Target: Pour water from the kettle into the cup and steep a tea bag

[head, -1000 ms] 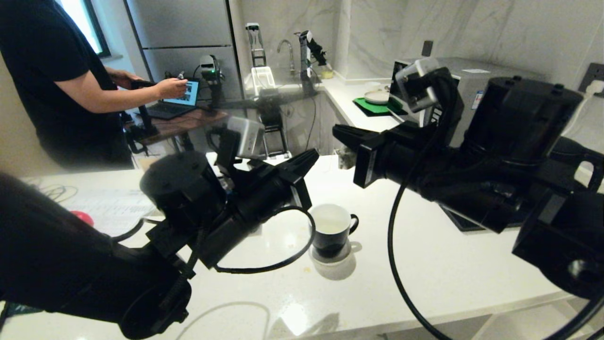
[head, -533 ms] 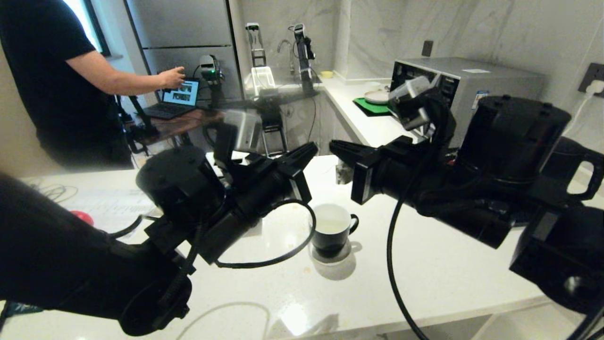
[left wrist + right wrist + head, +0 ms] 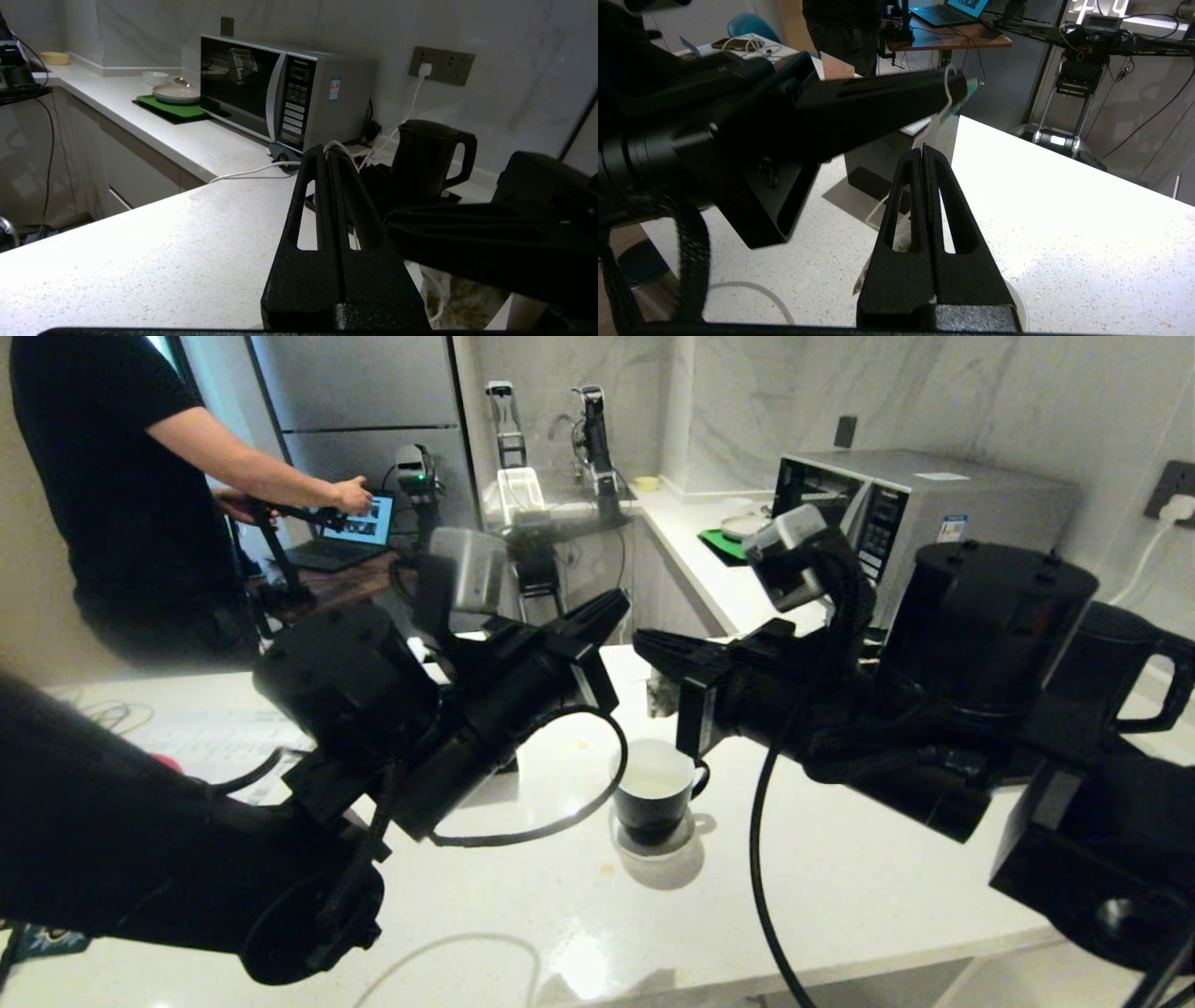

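Note:
The black cup (image 3: 651,817) stands on the white counter (image 3: 840,877) with pale water (image 3: 652,786) in its white inside. Above and just behind it hangs the mesh tea bag (image 3: 660,693) (image 3: 455,298) (image 3: 901,240) on its string. My left gripper (image 3: 611,604) (image 3: 327,151) is shut on the string's tag end, which loops over its tip. My right gripper (image 3: 644,647) (image 3: 923,150) is shut as well, apparently pinching the string lower down, tip close to the left one. The black kettle (image 3: 1116,649) (image 3: 423,158) stands on its base at the far right.
A microwave (image 3: 915,495) sits on the side counter behind the kettle. A person (image 3: 112,476) stands at a laptop desk at the back left. A black box (image 3: 878,163) is on the counter behind the left arm. A cable's shadow falls near the front edge.
The left gripper rose slightly and the right one sank slightly and slid left toward the left one, carrying the tea bag left. The kettle has come into view behind the right arm. The person's arm shifted.

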`<state>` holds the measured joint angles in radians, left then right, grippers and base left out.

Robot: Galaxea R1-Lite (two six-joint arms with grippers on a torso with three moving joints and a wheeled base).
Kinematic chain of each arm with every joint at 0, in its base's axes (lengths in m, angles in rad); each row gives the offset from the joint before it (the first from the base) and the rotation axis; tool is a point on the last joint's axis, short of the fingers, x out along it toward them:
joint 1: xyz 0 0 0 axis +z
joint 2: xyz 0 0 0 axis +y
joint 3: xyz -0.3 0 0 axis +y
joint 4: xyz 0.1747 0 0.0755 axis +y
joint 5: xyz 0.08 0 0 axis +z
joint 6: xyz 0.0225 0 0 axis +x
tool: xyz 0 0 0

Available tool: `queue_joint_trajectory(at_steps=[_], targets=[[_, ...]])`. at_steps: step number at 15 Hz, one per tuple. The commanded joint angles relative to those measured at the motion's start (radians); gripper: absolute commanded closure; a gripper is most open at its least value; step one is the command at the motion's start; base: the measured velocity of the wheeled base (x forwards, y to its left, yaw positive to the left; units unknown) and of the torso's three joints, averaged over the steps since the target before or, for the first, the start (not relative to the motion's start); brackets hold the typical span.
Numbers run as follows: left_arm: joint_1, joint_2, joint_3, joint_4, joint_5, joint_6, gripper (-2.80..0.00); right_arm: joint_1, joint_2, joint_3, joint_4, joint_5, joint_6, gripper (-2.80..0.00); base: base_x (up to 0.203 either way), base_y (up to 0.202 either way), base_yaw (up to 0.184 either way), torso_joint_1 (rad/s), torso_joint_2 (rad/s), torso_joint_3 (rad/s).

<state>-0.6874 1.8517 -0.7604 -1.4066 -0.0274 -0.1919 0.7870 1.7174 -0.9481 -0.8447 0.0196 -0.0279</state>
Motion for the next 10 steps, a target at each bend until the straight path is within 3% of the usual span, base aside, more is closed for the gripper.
queue_joint_trajectory(at_steps=[1,10], targets=[[0.006,-0.008,-0.006,-0.013,0.001,-0.004,0.0,0.001,0.002,0.004,-0.005,0.0,-0.001,0.0,0.0,0.0,0.0,0.0,0.0,0.0],[0.036,-0.016,-0.014,-0.014,0.0,-0.004,0.0,0.0,0.019,0.056,-0.041,-0.001,0.0,0.0,0.0,0.0,0.0,0.0,0.0,0.0]])
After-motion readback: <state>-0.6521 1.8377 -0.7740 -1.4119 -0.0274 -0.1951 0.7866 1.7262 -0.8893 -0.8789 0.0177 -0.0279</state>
